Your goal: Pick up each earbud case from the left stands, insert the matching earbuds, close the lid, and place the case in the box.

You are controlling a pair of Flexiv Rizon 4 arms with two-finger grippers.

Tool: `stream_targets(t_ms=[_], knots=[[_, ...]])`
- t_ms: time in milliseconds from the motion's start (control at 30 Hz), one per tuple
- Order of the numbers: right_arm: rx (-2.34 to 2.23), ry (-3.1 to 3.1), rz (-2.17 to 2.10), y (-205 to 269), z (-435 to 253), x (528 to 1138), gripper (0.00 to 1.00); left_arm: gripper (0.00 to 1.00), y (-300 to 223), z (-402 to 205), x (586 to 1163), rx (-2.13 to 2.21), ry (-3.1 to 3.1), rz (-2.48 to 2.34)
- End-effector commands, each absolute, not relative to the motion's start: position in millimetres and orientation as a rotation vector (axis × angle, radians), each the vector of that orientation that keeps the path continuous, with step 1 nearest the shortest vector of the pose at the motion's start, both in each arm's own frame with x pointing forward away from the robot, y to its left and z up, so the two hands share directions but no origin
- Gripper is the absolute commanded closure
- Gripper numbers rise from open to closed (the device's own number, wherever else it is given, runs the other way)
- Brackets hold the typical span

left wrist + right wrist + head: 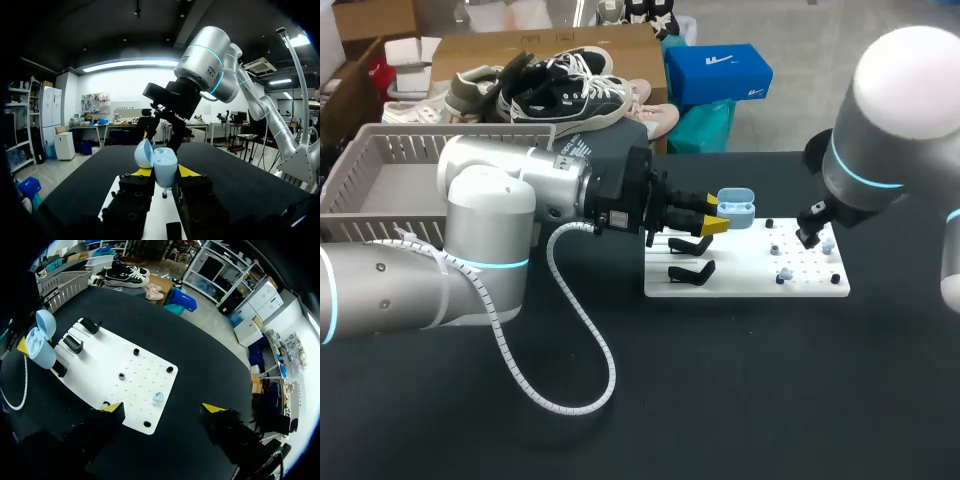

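Observation:
My left gripper (164,172) is shut on a light blue earbud case (165,169), held upright with its lid (144,153) swung open. In the head view the case (735,208) hangs over the back left of the white board (745,288), just past the black stands (690,246). My right gripper (162,408) is open and empty, above the board's (112,362) peg end, where a light blue earbud (158,397) lies ahead of its fingers. From the right wrist, the held case (40,346) shows beyond the stands (73,343).
A grey slatted basket (380,150) stands at the table's back left, behind my left arm. A white spiral cable (582,335) loops from that arm onto the black table. Small black pegs (136,352) dot the board.

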State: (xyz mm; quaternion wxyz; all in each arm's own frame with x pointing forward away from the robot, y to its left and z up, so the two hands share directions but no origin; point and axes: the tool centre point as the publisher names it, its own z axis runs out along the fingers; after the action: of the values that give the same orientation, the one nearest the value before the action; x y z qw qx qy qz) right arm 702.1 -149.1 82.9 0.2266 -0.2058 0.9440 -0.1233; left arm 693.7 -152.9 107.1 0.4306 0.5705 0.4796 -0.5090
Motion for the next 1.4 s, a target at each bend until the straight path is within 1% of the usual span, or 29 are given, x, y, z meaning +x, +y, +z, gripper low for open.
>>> stream_targets(t_ms=[33,67,200,300,367,433,467,533,667,867,1067,1133,1200,1233,1300,1400], knots=[[-0.480,2.528,-0.624,-144.4,73.2,705.1,0.42,1.00,-153.0,107.0,692.9,1.421,1.197,-1.267],[-0.476,2.534,-0.626,-145.5,70.6,705.5,0.52,1.00,-153.0,107.0,692.9,1.421,1.197,-1.267],[-0.472,2.560,-0.624,-147.7,63.2,702.8,0.55,1.00,-153.0,107.0,692.9,1.421,1.197,-1.267],[-0.465,2.576,-0.612,-148.4,60.0,702.4,0.55,1.00,-153.0,107.0,692.9,1.421,1.197,-1.267],[-0.463,2.585,-0.602,-149.0,57.8,703.7,0.60,1.00,-153.0,107.0,692.9,1.421,1.197,-1.267],[-0.460,2.593,-0.593,-149.9,54.7,706.2,0.61,1.00,-153.0,107.0,692.9,1.421,1.197,-1.267],[-0.457,2.595,-0.586,-149.9,54.2,706.4,0.57,1.00,-153.0,107.0,692.9,1.421,1.197,-1.267],[-0.445,2.606,-0.555,-149.9,53.4,706.9,0.55,1.00,-153.0,107.0,692.9,1.421,1.197,-1.267],[-0.420,2.641,-0.513,-151.3,49.2,709.9,0.53,1.00,-153.0,107.0,692.9,1.421,1.197,-1.267],[-0.376,2.670,-0.468,-155.0,44.9,712.7,0.53,1.00,-153.0,107.0,692.9,1.421,1.197,-1.267],[-0.360,2.664,-0.443,-155.4,47.3,712.1,0.47,1.00,-153.0,107.0,692.9,1.421,1.197,-1.267],[-0.356,2.661,-0.437,-155.3,48.9,712.4,0.42,1.00,-152.6,106.6,692.0,1.428,1.197,-1.264],[-0.352,2.659,-0.428,-155.5,50.6,713.0,0.33,1.00,-152.0,106.0,689.8,1.440,1.199,-1.258],[-0.351,2.659,-0.426,-155.5,51.4,712.9,0.33,1.00,-151.5,106.0,688.7,1.444,1.201,-1.252],[-0.349,2.657,-0.422,-155.1,53.4,711.5,0.36,1.00,-149.8,106.4,686.5,1.449,1.204,-1.241],[-0.348,2.655,-0.418,-154.9,53.2,711.3,0.37,1.00,-145.1,106.9,683.7,1.448,1.207,-1.221]])
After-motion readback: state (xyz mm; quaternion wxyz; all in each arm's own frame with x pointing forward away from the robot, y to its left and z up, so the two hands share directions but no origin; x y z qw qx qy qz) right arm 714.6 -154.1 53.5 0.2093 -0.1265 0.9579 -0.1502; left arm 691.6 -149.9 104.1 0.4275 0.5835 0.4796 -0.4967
